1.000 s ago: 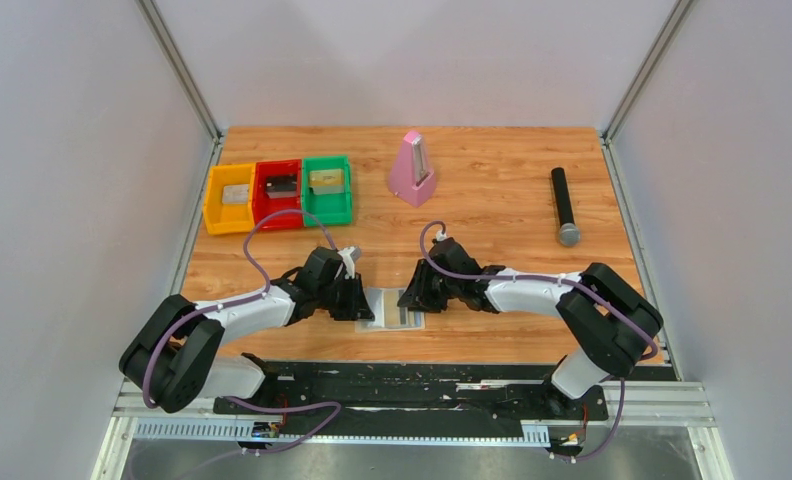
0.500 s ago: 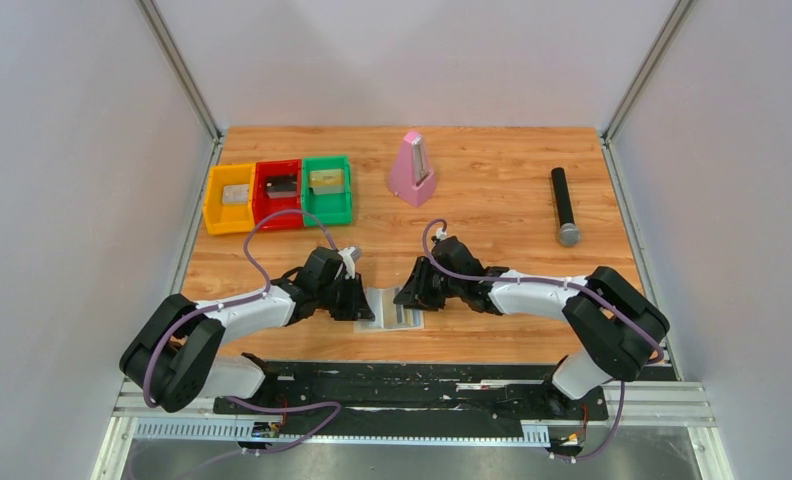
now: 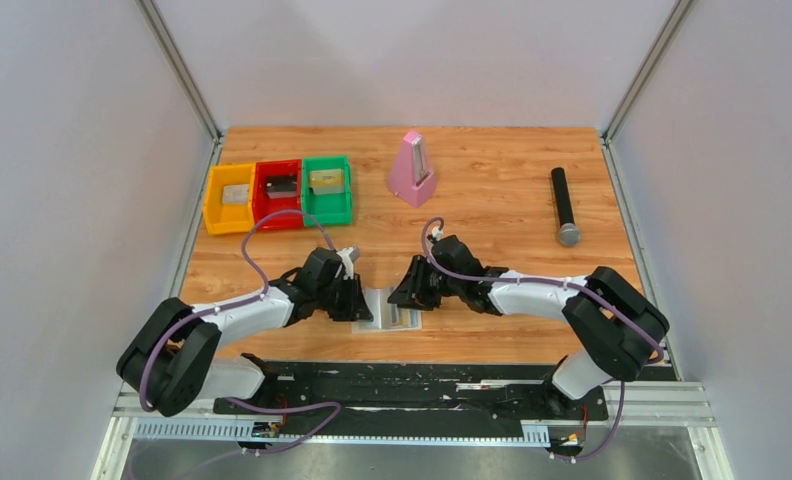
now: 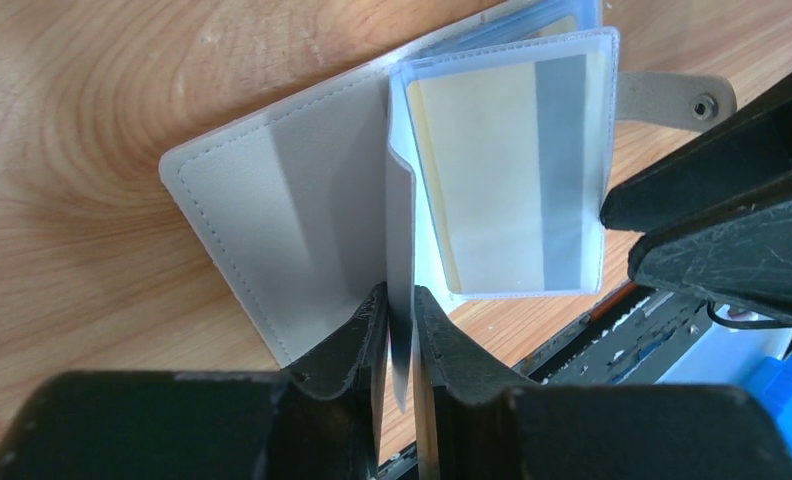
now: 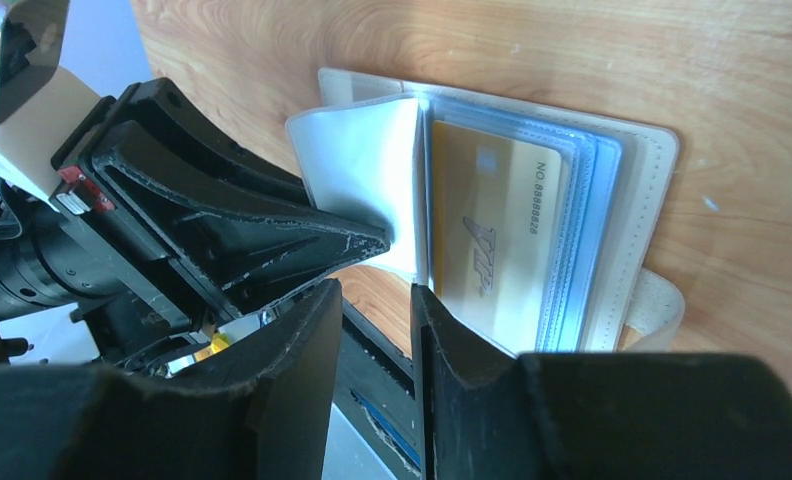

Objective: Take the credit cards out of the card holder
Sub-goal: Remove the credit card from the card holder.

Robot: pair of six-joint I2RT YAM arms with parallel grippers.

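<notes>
The card holder [image 3: 392, 312] lies open at the table's near edge between both grippers. My left gripper [image 4: 400, 322] is shut on a clear sleeve page [image 4: 400, 230] and holds it upright from the spine; the cream panel [image 4: 272, 210] lies flat to its left. A yellow-gold card [image 5: 492, 230] sits in the top sleeve; the left wrist view shows its back [image 4: 482, 180] with a dark stripe. My right gripper [image 5: 377, 310] is narrowly open and empty at the card's near edge, one fingertip [image 5: 442, 320] beside it. The dark card is hidden.
Yellow [image 3: 230, 197], red [image 3: 278, 190] and green [image 3: 327, 188] bins stand at the back left. A pink metronome [image 3: 412, 168] stands at the back middle and a black microphone [image 3: 564, 206] lies at the right. The black base rail [image 3: 412, 375] runs just below the holder.
My right gripper has crept left towards the holder and now covers more of it. The left gripper has held its place on the sleeve page.
</notes>
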